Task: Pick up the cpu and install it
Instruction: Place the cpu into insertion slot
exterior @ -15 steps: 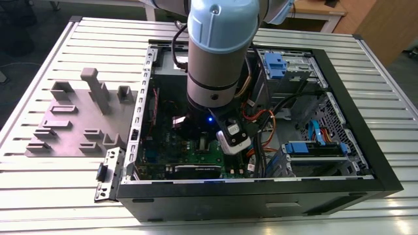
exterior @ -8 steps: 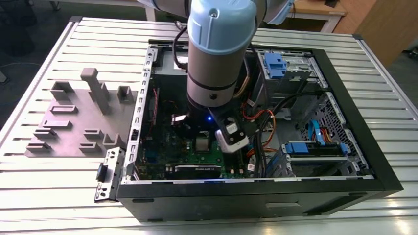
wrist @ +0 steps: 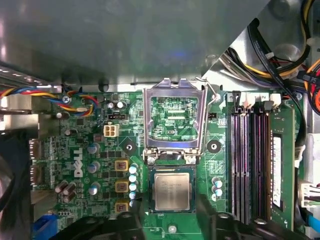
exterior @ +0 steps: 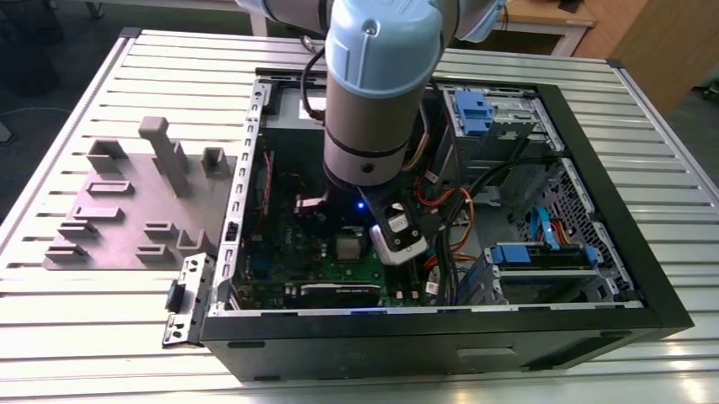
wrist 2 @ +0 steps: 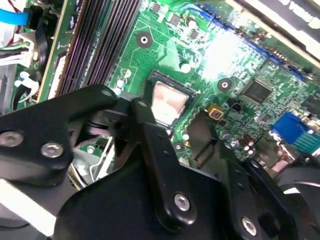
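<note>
Nearest the lens in the second wrist view are the black, bolted metal fingers (wrist 2: 150, 145) of the arm's gripper (wrist 2: 170, 120). They are partly open with nothing clamped between them: the jaws stand either side of the socket and grip no part.

Beyond them the small flat square silver-grey cpu (wrist 2: 169, 102) lies inside its dark square socket, and neither finger appears to touch it. In the first wrist view the cpu (wrist: 172, 191) sits level in that socket, its edges parallel to the socket walls, with the gripper (wrist: 172, 217) spread over it.

Touching the socket's far edge, the rectangular shiny metal socket frame (wrist: 148, 120) is hinged up and open. Bare board shows through its window, and it does not cover the chip. Around both spreads the green printed motherboard (wrist: 80, 150), with long dark memory slots (wrist: 247, 165) near the socket.

In the exterior view the gripper (exterior: 399, 236) hangs low inside the open black computer case (exterior: 450, 341), just beside the cpu (exterior: 348, 246). The grey plastic tray with square pockets (exterior: 124, 219) rests well apart on the ribbed metal table (exterior: 67, 337), towards the exterior view's left.

I judge that picking up and seating the chip are done and the chip has been let go. The frame is not yet shut over it, so the install is not complete.
</note>
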